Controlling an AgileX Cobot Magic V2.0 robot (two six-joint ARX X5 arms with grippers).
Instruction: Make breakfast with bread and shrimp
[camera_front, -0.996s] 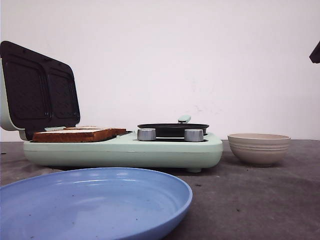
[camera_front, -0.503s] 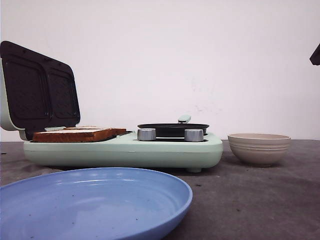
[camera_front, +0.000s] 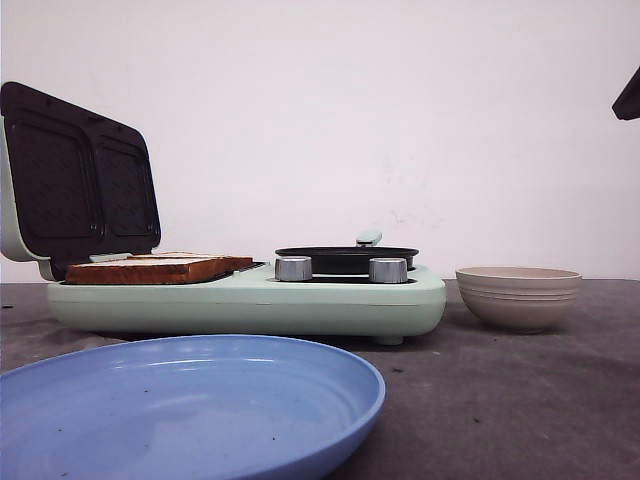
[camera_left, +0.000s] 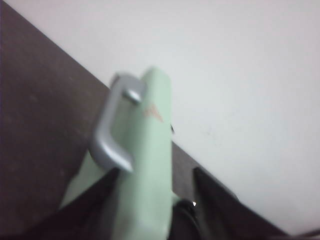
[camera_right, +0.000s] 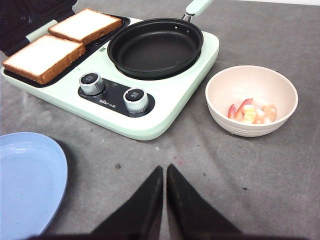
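Note:
Two bread slices (camera_right: 42, 57) (camera_right: 85, 25) lie side by side on the dark grill plate of the mint green breakfast maker (camera_front: 250, 300), under its raised lid (camera_front: 75, 180). Pink shrimp (camera_right: 250, 112) lie in the beige bowl (camera_right: 251, 100) to the maker's right. My left gripper (camera_left: 156, 172) is open, its dark fingers (camera_left: 92, 200) astride the lid's (camera_left: 150, 150) edge by the grey handle (camera_left: 107, 142). Above the grey table in front of the maker, my right gripper (camera_right: 164, 167) is shut with nothing in it.
A black pan (camera_right: 155, 47) sits on the maker's right half, behind two silver knobs (camera_right: 91, 82) (camera_right: 135, 98). A blue plate (camera_front: 180, 410) lies at the table's front left. A white wall stands behind. A dark bit of the right arm (camera_front: 628, 100) shows top right.
The dark bit of the right arm at the top right corner has shifted slightly. Nothing else has moved.

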